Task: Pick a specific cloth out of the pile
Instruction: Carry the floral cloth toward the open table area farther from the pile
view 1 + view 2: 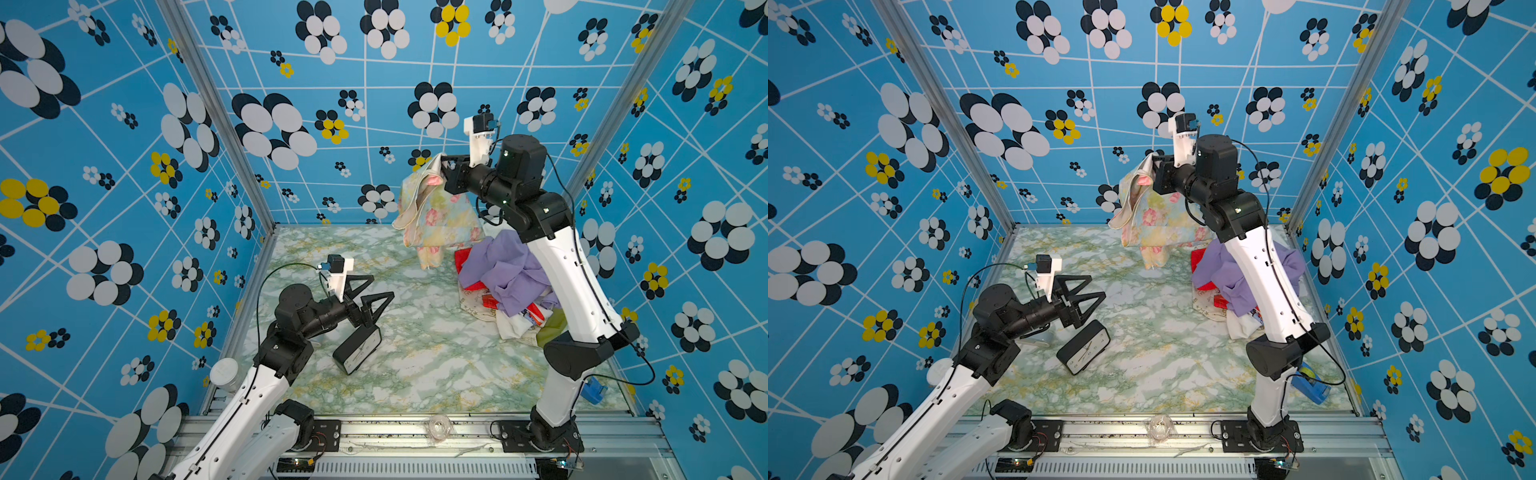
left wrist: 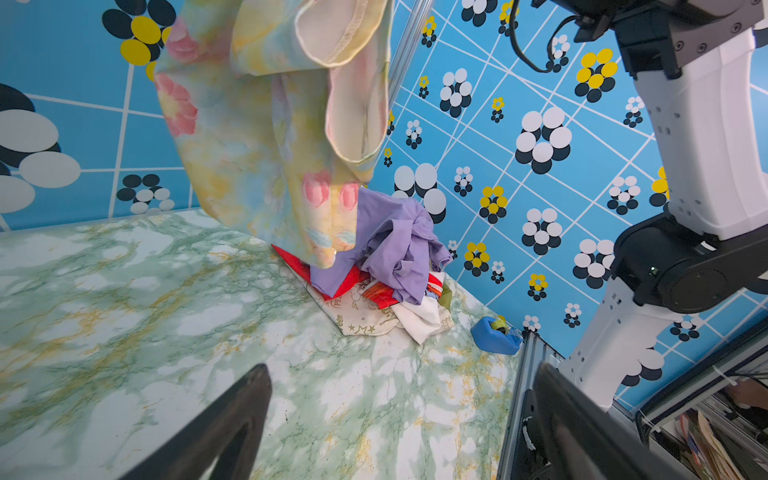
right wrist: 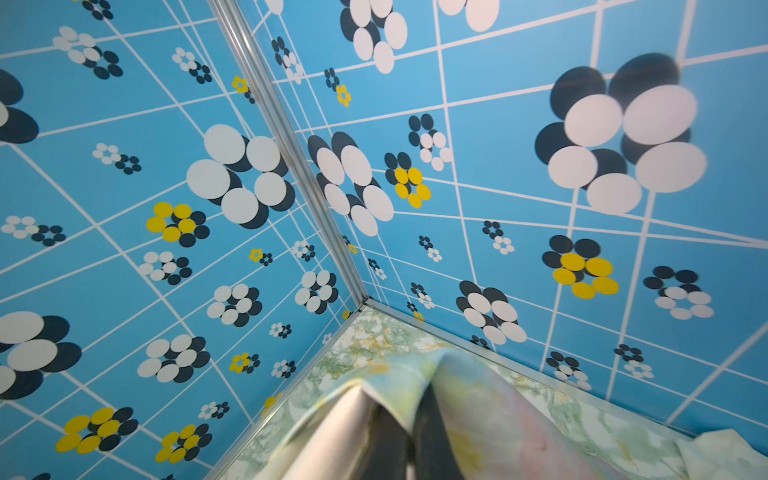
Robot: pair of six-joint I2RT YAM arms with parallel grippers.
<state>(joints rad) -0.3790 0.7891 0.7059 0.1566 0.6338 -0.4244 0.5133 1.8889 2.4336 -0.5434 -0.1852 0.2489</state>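
The cloth [image 1: 436, 212] [image 1: 1154, 216], pale yellow-cream with pink flowers, hangs high near the back wall. My right gripper [image 1: 444, 163] [image 1: 1156, 161] is shut on its top edge. In the right wrist view the fabric [image 3: 478, 407] drapes over both dark fingers [image 3: 432, 432]. Its lower end dangles beside the pile [image 1: 507, 278] [image 1: 1212, 274], a heap of lavender, red, white and star-printed cloths at the right. The left wrist view shows the cloth [image 2: 257, 137] hanging in front of the pile [image 2: 390, 257]. My left gripper [image 1: 382, 286] [image 1: 1097, 286] [image 2: 401, 370] is open and empty, high over the table's left side.
A black box with a clock face [image 1: 357, 349] [image 1: 1084, 347] lies under the left gripper. A blue tape dispenser [image 1: 593, 390] [image 2: 496, 334] sits by the right arm's base. A white jar [image 1: 224, 374] stands at the front left corner. Patterned walls enclose three sides.
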